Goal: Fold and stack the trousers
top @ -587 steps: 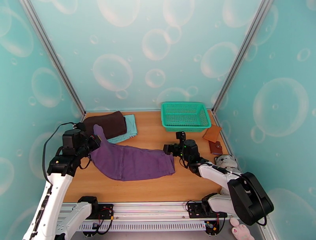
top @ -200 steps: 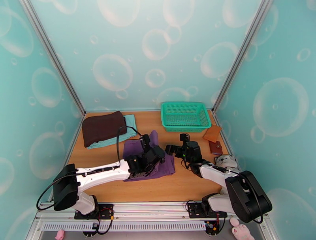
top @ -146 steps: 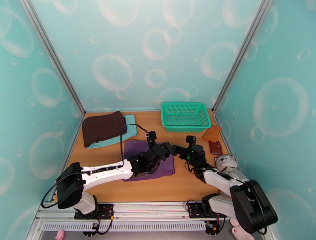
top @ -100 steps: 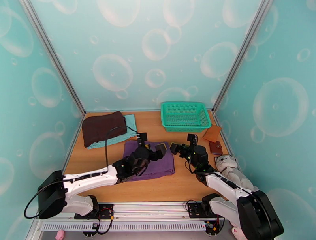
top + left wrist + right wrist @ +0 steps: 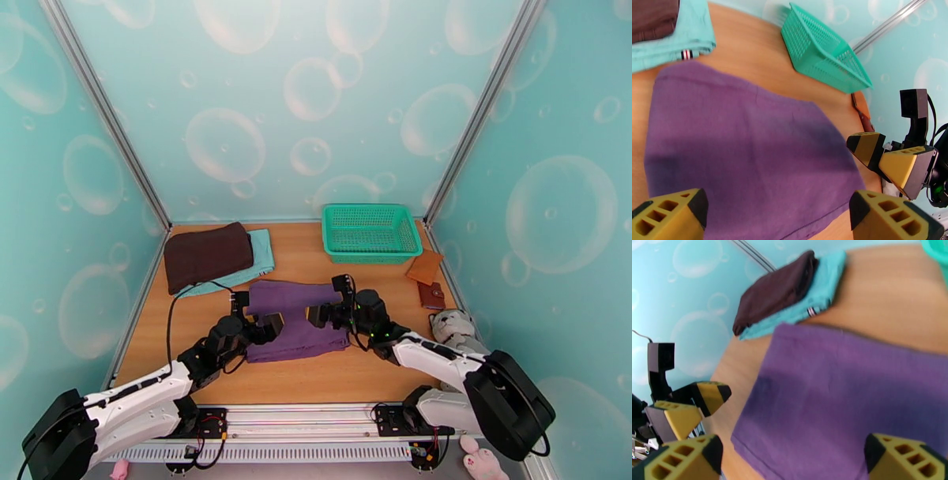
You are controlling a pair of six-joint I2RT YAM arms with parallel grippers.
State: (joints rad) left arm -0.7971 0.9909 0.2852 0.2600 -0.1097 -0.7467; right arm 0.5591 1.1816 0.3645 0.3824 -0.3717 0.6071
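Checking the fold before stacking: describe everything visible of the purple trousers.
The plain purple soft-fabric trousers lie folded into a flat, roughly rectangular pad on the wooden table, close beside the light teal folded cloth. The top is smooth, with a stitched hem along one edge. The open left gripper and open right gripper hover at its two sides, holding nothing.

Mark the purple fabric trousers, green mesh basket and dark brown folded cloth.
Purple fabric trousers (image 5: 299, 328): top view, centre of cloth.
Green mesh basket (image 5: 371, 256): top view, near wall.
Dark brown folded cloth (image 5: 207, 254): top view, upper face.
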